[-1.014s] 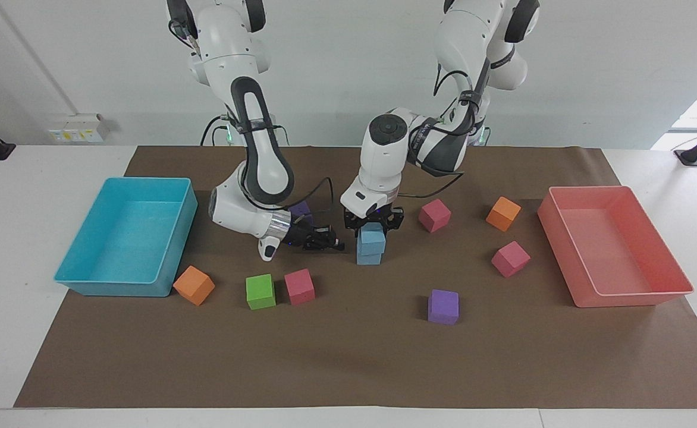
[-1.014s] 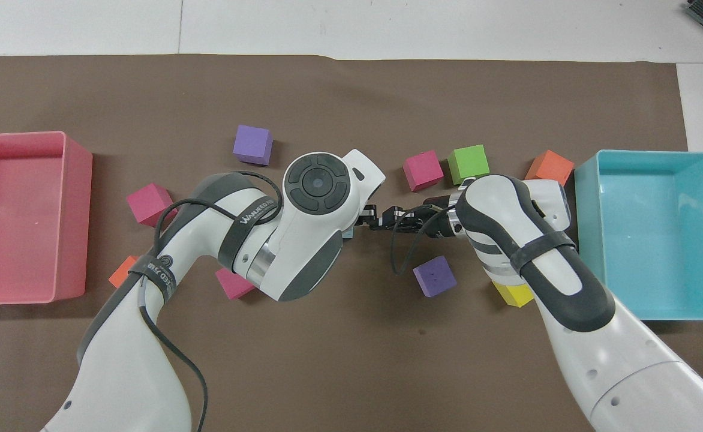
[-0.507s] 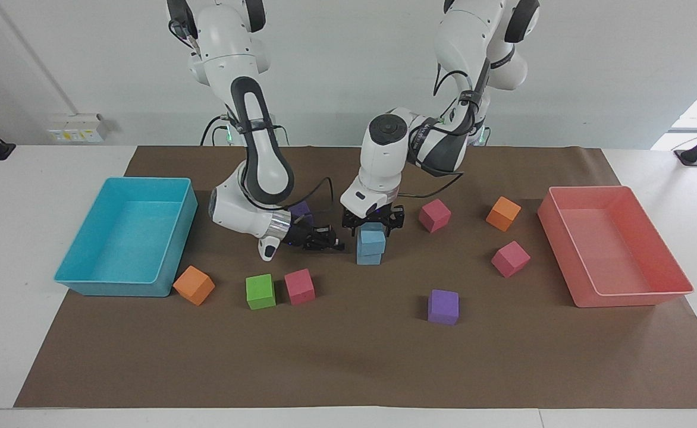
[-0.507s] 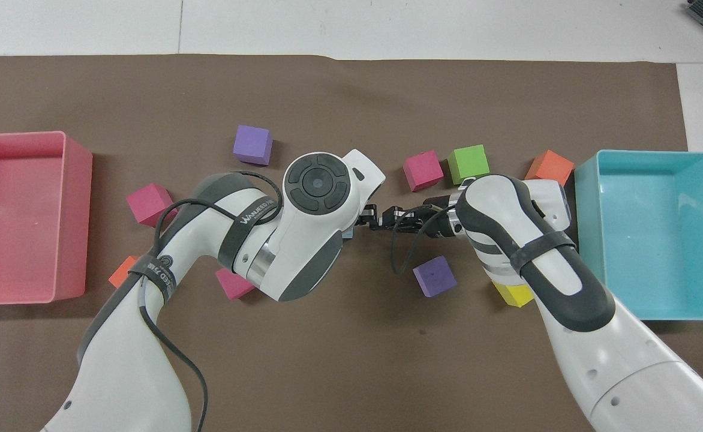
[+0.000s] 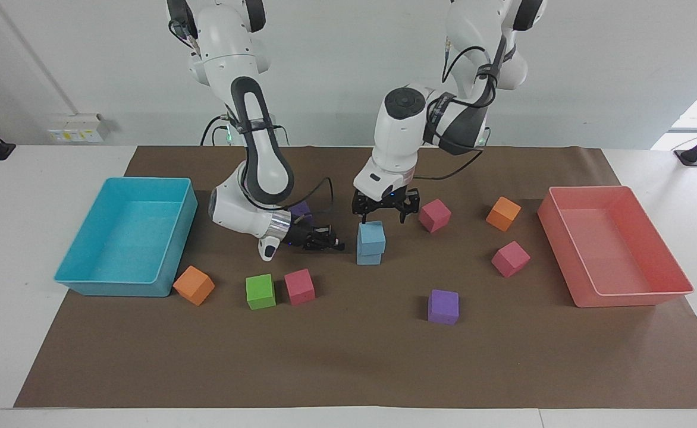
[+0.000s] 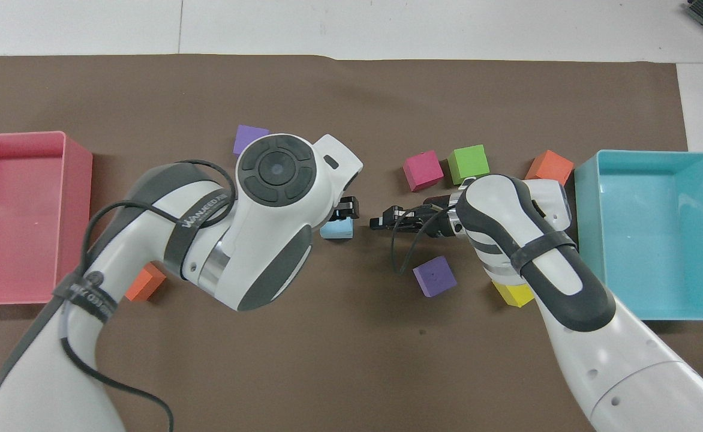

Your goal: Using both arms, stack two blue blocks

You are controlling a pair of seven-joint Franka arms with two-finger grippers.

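blue blocks: upper blue block [image 5: 372,236] sits on lower blue block [image 5: 370,258], mid-surface on the brown paper [image 5: 348,356], slightly offset
left gripper [image 5: 383,215]: over the stack, fingers apart, not touching
right gripper [image 5: 329,243]: low beside the stack, toward the turquoise tray [image 5: 87,279], fingers together, empty

I spread my left gripper [image 5: 384,215] off the upper light sky-blue foam cube [image 5: 372,237] and lifted clear; it hung just above that cube, which stayed stacked on the lower sky-blue foam cube [image 5: 369,258].
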